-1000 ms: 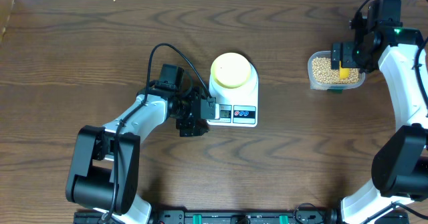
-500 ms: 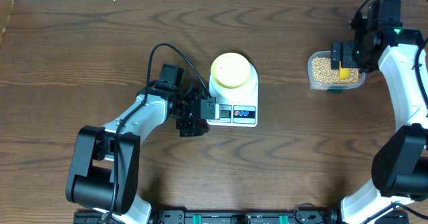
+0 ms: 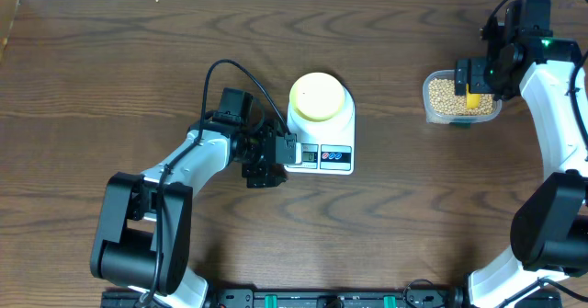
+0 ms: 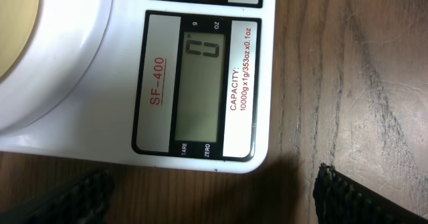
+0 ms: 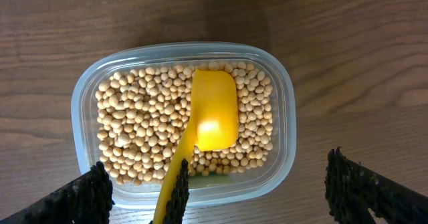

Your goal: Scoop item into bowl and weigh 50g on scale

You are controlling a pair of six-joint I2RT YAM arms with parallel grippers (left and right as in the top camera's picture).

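Note:
The pale yellow-green bowl (image 3: 318,96) stands on the white scale (image 3: 336,158), and it looks empty from above. In the left wrist view the scale (image 4: 267,63) display (image 4: 200,90) reads zero and the bowl (image 4: 20,43) shows at the left edge. My left gripper (image 3: 266,165) (image 4: 214,207) hangs open just off the scale's display end. Tan beans (image 5: 134,130) (image 3: 443,92) fill a clear tub (image 5: 286,117). A yellow scoop (image 5: 214,114) (image 3: 473,96) lies on them. My right gripper (image 5: 221,197) (image 3: 473,76) is wide open over the tub, the scoop's handle running between its fingers, ungripped.
The clear tub (image 3: 430,113) sits at the far right of the wooden table, well apart from the scale. A black cable (image 3: 216,69) loops above the left arm. A black finger of my right gripper (image 5: 180,197) runs along the scoop's handle.

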